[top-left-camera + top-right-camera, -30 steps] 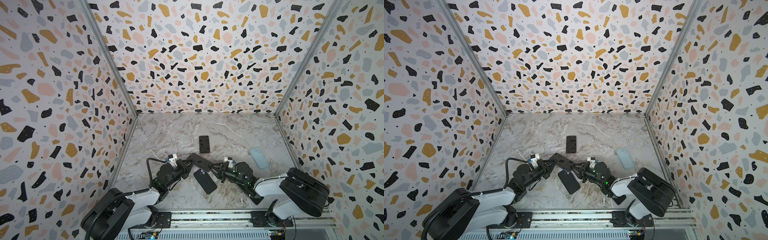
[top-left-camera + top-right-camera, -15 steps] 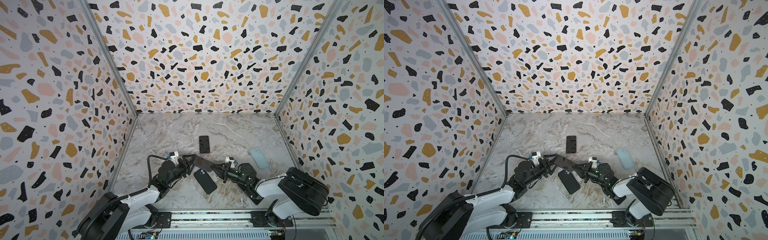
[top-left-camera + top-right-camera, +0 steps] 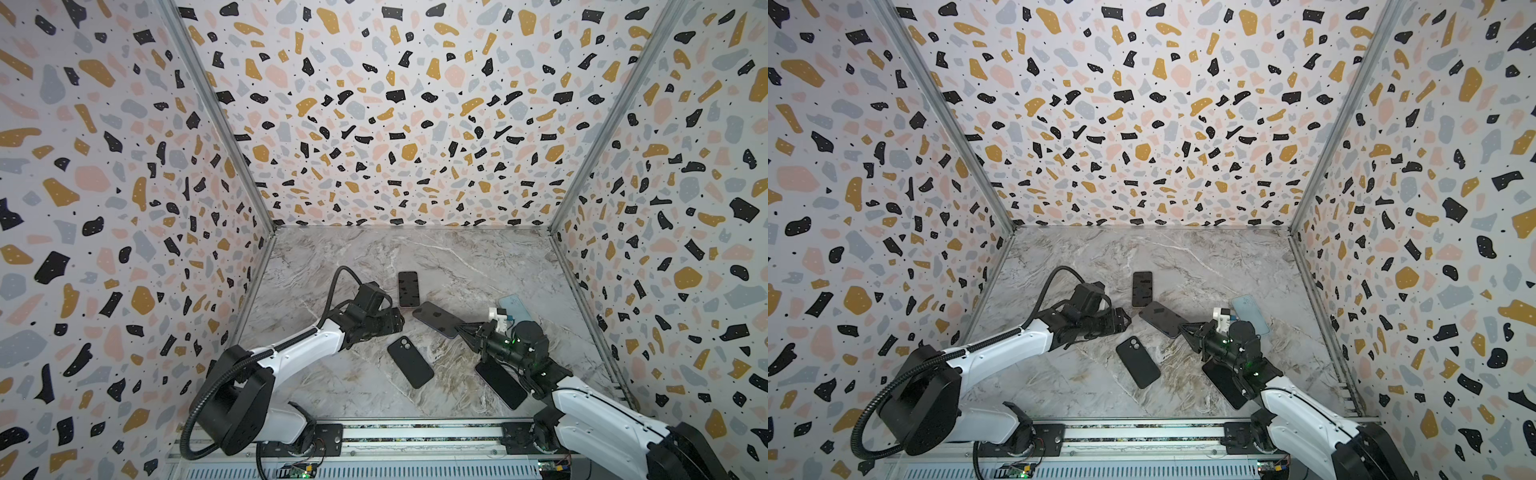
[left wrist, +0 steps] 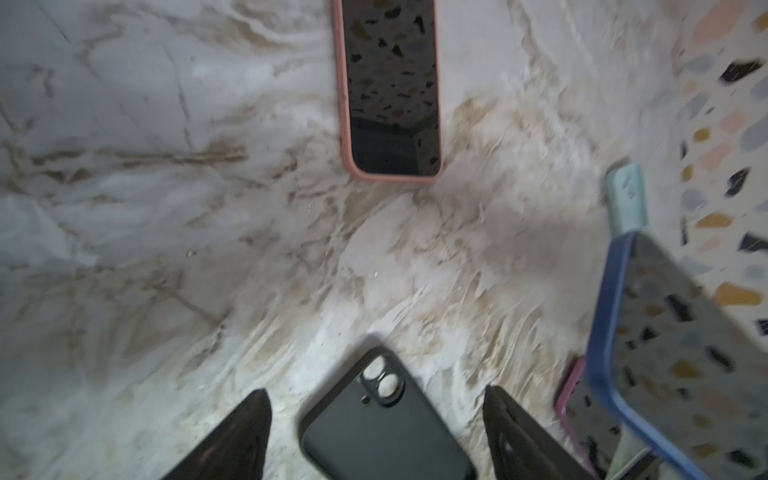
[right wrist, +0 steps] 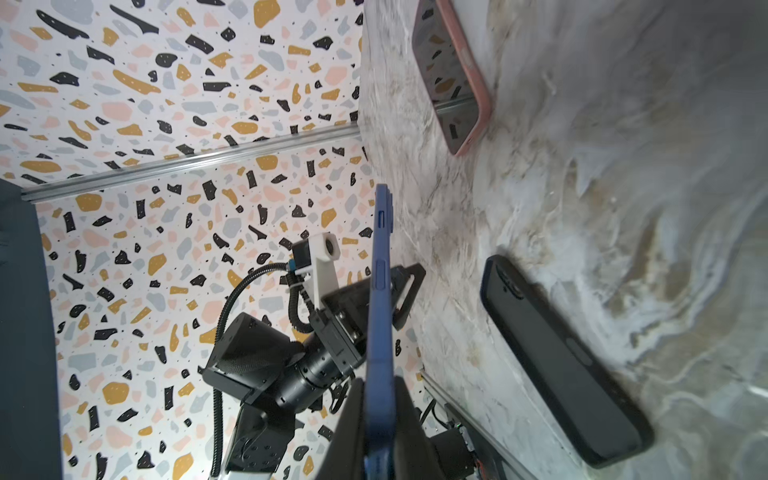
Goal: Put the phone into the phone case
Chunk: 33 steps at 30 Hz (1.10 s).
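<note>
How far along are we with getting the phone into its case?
Not done yet: the phone is still outside the black case; its own blue rim frames the screen in the left wrist view. In hand: the right gripper is shut on it, holding it tilted above the table; the left gripper is open, clear of it. Left: picking up the black case and fitting the phone into it; whether the blue rim is seated at every corner I cannot tell.

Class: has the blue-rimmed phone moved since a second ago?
Yes: the blue-rimmed phone shifted right relative to the black case, pinched by the right gripper.
</note>
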Each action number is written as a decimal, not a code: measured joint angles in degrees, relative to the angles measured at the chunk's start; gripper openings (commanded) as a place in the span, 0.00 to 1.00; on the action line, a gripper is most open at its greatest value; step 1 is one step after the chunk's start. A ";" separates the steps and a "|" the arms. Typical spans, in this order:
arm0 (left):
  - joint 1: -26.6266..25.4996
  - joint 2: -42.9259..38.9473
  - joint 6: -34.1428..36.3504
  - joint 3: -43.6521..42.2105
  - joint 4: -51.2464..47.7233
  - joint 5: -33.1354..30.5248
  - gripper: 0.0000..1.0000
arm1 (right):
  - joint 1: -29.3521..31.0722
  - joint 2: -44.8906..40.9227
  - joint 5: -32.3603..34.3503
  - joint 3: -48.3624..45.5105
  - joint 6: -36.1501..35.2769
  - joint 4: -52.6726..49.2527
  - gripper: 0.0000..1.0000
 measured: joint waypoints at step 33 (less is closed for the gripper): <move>-7.96 14.73 15.30 6.69 -7.96 -10.36 0.29 | -7.19 1.07 -12.98 -0.94 -20.57 -6.40 0.03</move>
